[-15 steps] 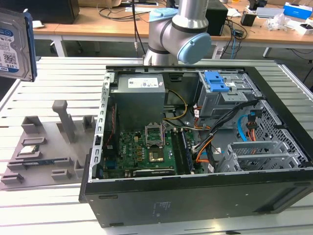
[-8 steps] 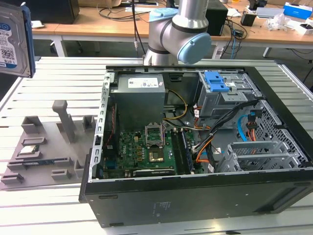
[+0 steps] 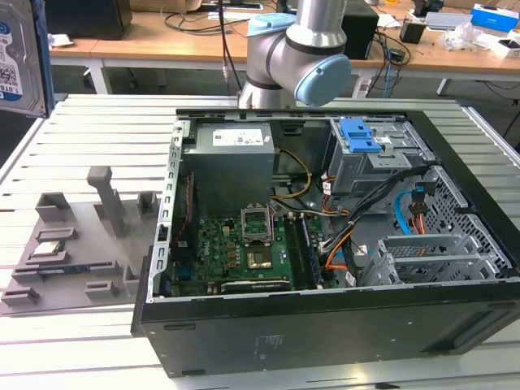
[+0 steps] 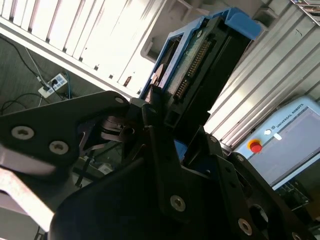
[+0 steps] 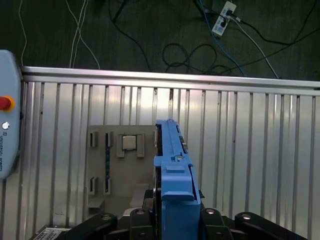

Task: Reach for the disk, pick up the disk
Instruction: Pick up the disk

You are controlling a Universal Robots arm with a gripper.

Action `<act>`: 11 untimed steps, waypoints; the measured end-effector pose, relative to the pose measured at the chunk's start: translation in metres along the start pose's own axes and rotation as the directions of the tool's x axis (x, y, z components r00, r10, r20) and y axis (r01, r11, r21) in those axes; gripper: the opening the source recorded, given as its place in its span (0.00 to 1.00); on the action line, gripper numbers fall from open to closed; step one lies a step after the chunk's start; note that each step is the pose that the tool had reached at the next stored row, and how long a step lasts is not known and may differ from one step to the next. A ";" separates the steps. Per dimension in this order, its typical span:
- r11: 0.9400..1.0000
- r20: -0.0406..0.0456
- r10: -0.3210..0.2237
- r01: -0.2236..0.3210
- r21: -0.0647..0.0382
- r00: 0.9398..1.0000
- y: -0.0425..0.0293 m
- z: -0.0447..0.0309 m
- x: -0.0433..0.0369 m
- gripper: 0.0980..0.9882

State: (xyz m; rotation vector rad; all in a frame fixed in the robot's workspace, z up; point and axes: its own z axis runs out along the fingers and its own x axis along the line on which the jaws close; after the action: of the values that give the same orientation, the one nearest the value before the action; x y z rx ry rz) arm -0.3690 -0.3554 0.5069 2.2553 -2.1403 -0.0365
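Observation:
The disk [image 5: 172, 170] stands edge-on in the first wrist view, its blue bracket facing the camera, high above the slatted table. My gripper [image 5: 172, 225] is shut on it, with a black finger pressed on either side. The second wrist view has the disk [image 4: 200, 60] sticking out past the black fingers [image 4: 150, 125], its connector edge and blue frame showing. In the exterior view the disk [image 3: 16, 57] hangs at the upper left corner, silver with a white-and-blue label, well off to the left of the arm [image 3: 301, 57].
An open computer case [image 3: 418, 245] lies on the slatted metal table [image 3: 81, 122], with a blue-topped drive cage [image 3: 366, 146] inside. A grey fixture [image 3: 81, 236] beside it holds a small silver chip [image 5: 129, 142]. A pendant [image 5: 7, 125] rests at the table's edge.

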 end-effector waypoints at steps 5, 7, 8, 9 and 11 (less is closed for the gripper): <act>1.000 0.000 0.000 0.000 0.000 1.000 -0.0001 -0.0365 0.0001 0.30; 1.000 0.000 0.000 0.000 0.000 1.000 0.0000 -0.0368 0.0001 0.30; 1.000 0.000 0.000 0.000 0.000 1.000 0.0000 -0.0369 0.0001 0.30; 1.000 0.000 0.000 0.000 0.000 1.000 0.0000 -0.0370 0.0001 0.30; 1.000 0.000 0.000 0.000 0.000 1.000 0.0000 -0.0370 0.0001 0.30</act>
State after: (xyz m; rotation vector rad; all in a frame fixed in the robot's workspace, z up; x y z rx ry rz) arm -0.3675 -0.3553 0.5439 2.2552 -2.1401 -0.0369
